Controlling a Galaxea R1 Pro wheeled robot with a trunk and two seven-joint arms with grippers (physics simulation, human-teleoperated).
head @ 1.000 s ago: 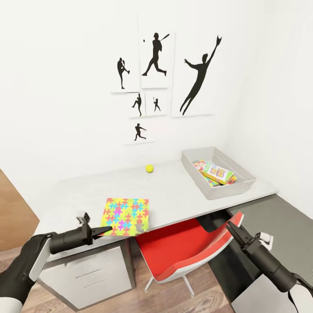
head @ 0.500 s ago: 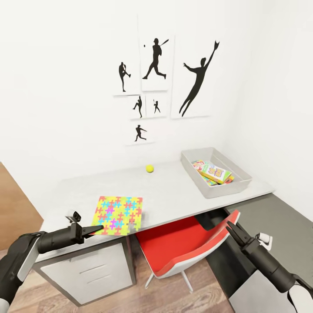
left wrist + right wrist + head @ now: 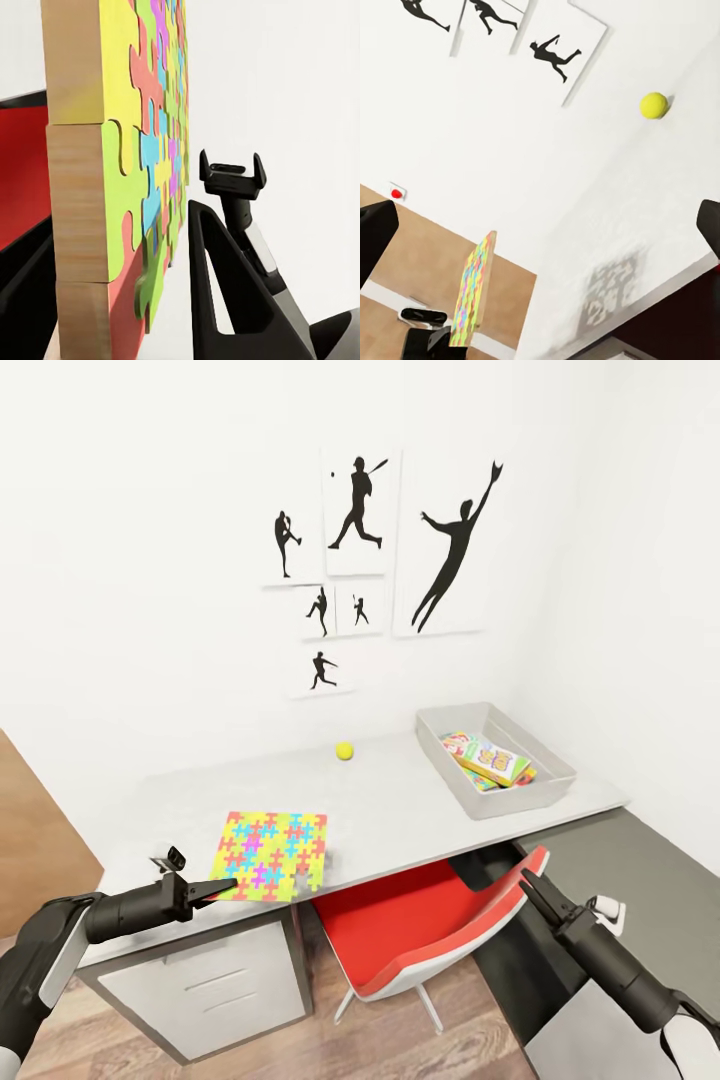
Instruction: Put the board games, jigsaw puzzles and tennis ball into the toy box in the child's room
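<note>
A jigsaw puzzle point(image 3: 270, 852), a thin slab in a bright mosaic with tan edges, hangs just above the front of the white table point(image 3: 400, 810). My left gripper point(image 3: 226, 884) is shut on its near corner. In the left wrist view the puzzle point(image 3: 127, 150) stands to the left of a black finger. The tennis ball point(image 3: 344, 750) rests near the wall, also seen from the right wrist point(image 3: 654, 105). The grey toy box point(image 3: 500, 802) stands at the table's right end with printed board games point(image 3: 492, 760) inside. My right gripper point(image 3: 528, 880) is open and empty, low in front of the table.
A red chair point(image 3: 430, 930) is tucked under the table between my arms. White drawers point(image 3: 210, 980) sit below the table's left end. A lower dark-grey cabinet point(image 3: 640, 880) runs along the right wall. A wood panel point(image 3: 30, 850) stands at far left.
My left gripper has carried the puzzle a little to the left along the table's front. The last half second shows almost no motion. The right arm has barely moved.
</note>
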